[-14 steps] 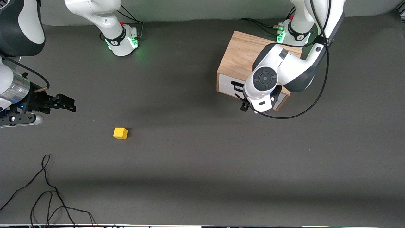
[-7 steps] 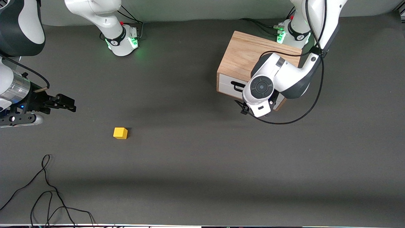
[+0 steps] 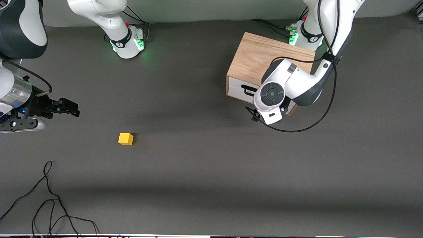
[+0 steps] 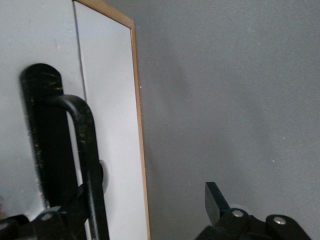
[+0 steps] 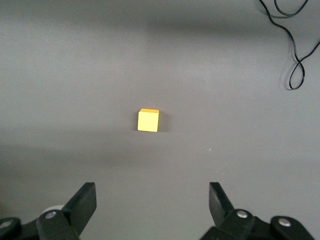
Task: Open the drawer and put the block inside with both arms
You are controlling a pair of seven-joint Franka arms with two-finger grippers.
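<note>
Grey worktop (image 3: 205, 185), matte.

Light oak box (image 3: 261, 56) near the left arm's base; its drawer (image 3: 238, 88) shut, white front panel facing the front camera, black bar handle (image 4: 82, 150) across it.

Left arm (image 3: 297, 82) bent down in front of the drawer. Left gripper (image 4: 150, 210) right at the panel: jaws spread apart, one finger by the handle's bar, the other off the panel's edge over bare worktop. Nothing gripped. Contact with the handle cannot be told.

Right arm (image 3: 16, 96) at its own end of the worktop, waiting. Right gripper (image 5: 152, 205) over bare worktop, jaws wide open, empty.

Loose black cable (image 3: 49, 198) near the front camera, at the right arm's end.

Small yellow block (image 3: 126, 138) alone on the worktop, between right gripper and cable, well apart from the box.
</note>
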